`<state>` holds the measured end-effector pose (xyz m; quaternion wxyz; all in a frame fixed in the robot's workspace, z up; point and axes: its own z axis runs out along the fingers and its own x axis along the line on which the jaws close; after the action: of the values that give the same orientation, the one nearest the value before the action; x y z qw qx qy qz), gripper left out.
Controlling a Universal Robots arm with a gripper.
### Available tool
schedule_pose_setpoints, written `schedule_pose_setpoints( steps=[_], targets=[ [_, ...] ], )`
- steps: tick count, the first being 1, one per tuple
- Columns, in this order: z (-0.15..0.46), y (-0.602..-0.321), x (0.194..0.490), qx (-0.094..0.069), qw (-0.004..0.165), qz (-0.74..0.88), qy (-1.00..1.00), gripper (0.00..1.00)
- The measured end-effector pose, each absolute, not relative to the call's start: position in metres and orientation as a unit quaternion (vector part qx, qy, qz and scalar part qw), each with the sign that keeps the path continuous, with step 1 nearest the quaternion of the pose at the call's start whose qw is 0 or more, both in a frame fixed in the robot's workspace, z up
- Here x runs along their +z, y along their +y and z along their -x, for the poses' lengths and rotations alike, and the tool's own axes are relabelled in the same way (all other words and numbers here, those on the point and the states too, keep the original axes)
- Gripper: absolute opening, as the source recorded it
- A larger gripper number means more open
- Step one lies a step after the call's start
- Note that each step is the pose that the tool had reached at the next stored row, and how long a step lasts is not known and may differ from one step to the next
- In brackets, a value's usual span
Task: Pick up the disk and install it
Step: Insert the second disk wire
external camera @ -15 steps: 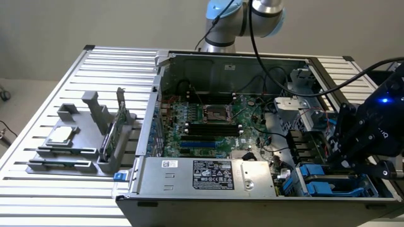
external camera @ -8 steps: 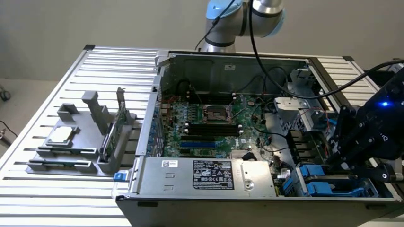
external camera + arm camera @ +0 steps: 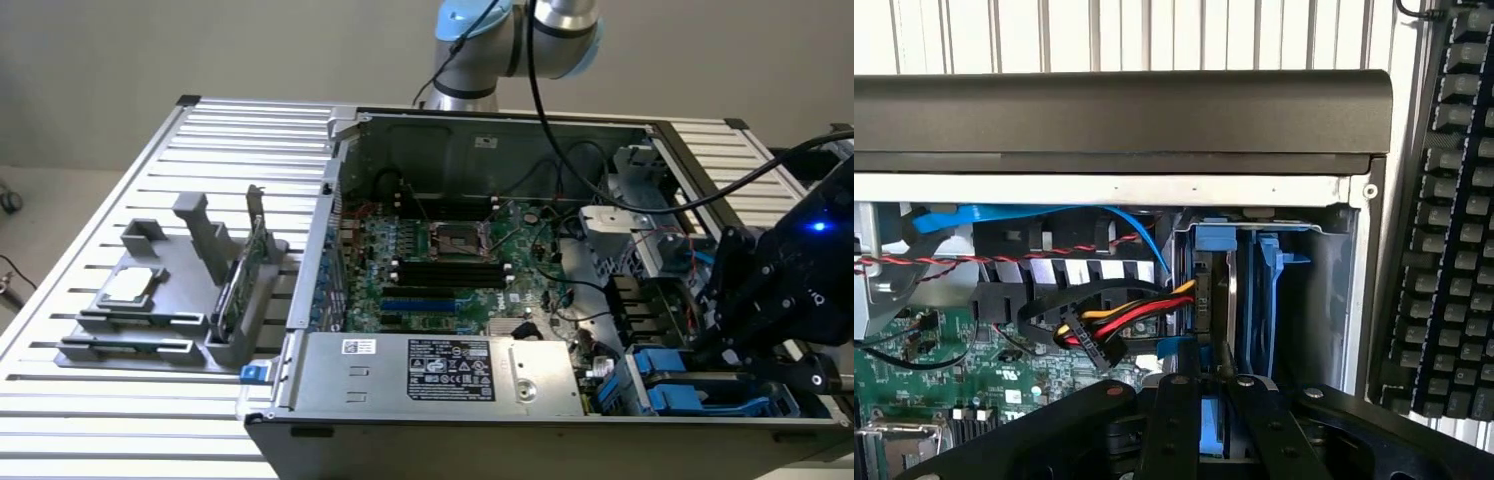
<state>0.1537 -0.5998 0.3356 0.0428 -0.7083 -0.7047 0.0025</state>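
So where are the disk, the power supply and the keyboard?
disk (image 3: 1226,300): wrist view, its metal edge standing in the blue-railed bay.
power supply (image 3: 447,370): exterior view, its black label.
keyboard (image 3: 1444,220): wrist view, its dark keys.

gripper (image 3: 1216,400): black links and fingers, silver screw heads
disk (image 3: 1226,300): grey metal edge between the jaws, blue carrier rails around it
second carrier (image 3: 1269,300): blue, just beside the jaws
cable bundle (image 3: 1119,325): red, yellow and black wires into a black plug, near the jaws
flat cable (image 3: 1004,215): bright blue
twisted pair (image 3: 984,260): red and black, spiral pattern
motherboard (image 3: 441,265): green, with black and blue slots
case (image 3: 1124,120): dark grey rim over a pale metal lip
power supply (image 3: 434,372): silver, black label with white print
keyboard (image 3: 1454,210): black keys in rows
table (image 3: 147,180): pale grey, ribbed in parallel slats
parts holder (image 3: 147,310): grey
arm (image 3: 514,40): silver with light blue caps
indicator light (image 3: 817,227): blue glow on the black wrist
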Motion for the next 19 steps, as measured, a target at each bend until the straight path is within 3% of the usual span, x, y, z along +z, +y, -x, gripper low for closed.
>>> schedule_pose_setpoints(
  steps=[1,2,19],
  targets=[
    [-0.154,-0.6,0.336,0.002,0.043,0.708,-0.705,0.18],
    [-0.154,-0.6,0.336,0.002,0.044,0.708,-0.705,0.25],
    [-0.127,-0.598,0.366,-0.001,0.043,0.708,-0.705,0.22]
  ],
)
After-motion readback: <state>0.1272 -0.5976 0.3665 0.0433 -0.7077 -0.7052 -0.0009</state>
